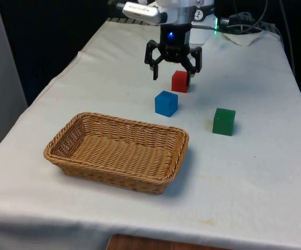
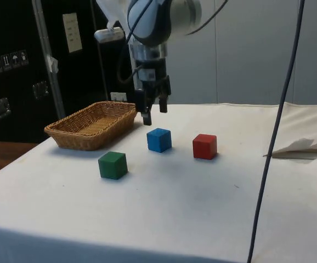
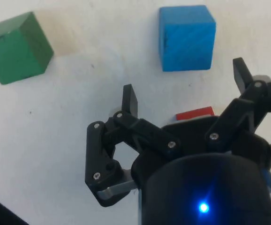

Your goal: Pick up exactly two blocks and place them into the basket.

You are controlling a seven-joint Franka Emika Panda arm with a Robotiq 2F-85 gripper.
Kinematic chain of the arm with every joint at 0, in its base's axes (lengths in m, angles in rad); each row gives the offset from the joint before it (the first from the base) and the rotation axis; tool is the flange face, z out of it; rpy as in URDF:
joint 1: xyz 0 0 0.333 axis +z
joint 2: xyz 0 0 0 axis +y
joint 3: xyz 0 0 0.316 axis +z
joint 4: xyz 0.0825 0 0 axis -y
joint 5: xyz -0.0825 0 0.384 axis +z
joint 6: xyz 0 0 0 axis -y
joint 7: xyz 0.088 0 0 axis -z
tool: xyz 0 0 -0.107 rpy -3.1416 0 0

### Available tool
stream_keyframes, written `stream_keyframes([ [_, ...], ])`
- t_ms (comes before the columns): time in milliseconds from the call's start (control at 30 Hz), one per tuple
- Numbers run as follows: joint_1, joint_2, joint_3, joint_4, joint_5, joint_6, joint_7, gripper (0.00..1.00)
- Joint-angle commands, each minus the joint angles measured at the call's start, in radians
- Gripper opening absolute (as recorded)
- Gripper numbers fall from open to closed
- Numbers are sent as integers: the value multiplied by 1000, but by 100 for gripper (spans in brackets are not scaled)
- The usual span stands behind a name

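Front view — red block [image 1: 180, 81], blue block [image 1: 166, 103], green block [image 1: 224, 121]: plain cubes.

No text can be read; signs on the dark cabinet [image 2: 16, 60] are too small to tell.

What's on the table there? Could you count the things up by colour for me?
Red block: 1
Blue block: 1
Green block: 1
Brown wicker basket: 1, nothing in it
Total: 4 things, 3 of them blocks.
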Motion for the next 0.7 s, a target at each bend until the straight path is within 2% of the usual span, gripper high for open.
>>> stream_keyframes([
  [0,-21,10,22,-1,39,19,-29,100],
  [33,-3,8,0,1,13,2,-10,100],
  [67,-23,20,24,0,54,22,-38,100],
  [133,-32,48,28,9,96,26,-66,100],
  [267,-41,85,32,27,157,21,-102,100],
  [300,-22,91,9,25,137,12,-88,100],
  [333,-44,102,33,37,191,16,-122,100],
  [367,-44,102,33,37,191,16,-122,100],
  [433,-46,127,36,46,245,13,-153,100],
  [533,-49,145,41,52,290,14,-177,100],
  [567,-36,155,27,50,278,10,-166,100],
  [600,-50,150,43,53,303,14,-184,100],
  [667,-53,163,49,55,331,15,-199,100],
])
